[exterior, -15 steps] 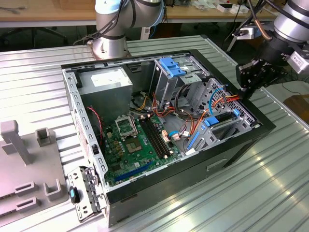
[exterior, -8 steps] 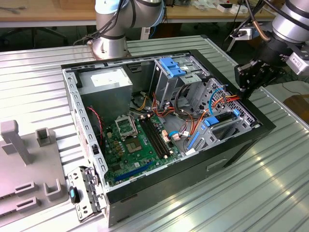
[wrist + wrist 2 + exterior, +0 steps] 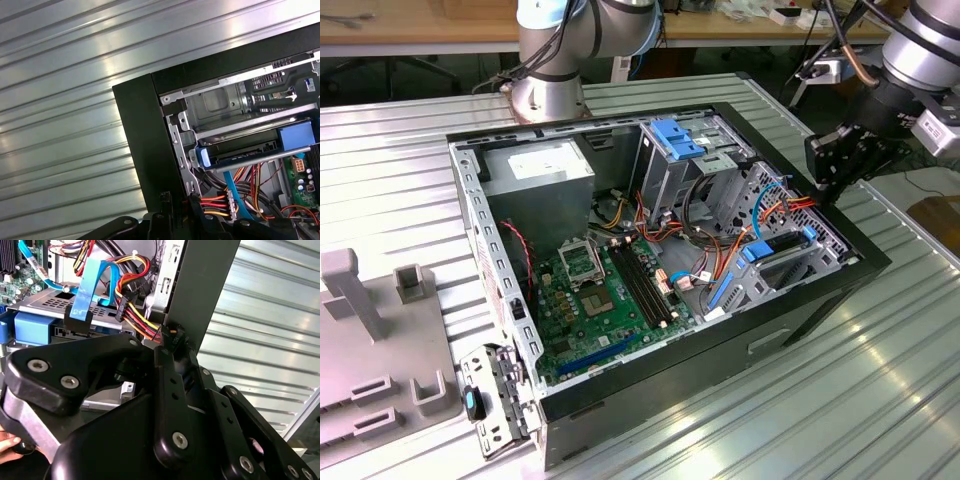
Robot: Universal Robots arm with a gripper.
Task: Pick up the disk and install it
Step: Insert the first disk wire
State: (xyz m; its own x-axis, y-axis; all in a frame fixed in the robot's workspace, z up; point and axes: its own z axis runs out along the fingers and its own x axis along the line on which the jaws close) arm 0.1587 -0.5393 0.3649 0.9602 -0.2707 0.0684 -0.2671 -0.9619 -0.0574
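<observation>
The disk lies flat in the drive cage at the computer case corner. The gripper hangs over the case rim just outside it; it holds a bundle of coloured wires.

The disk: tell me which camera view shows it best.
The first wrist view. There the disk shows close up, its dark side edge between blue rails, lying in the grey metal cage. The exterior view shows it small, among cables. The second wrist view catches just a blue rail end.
</observation>
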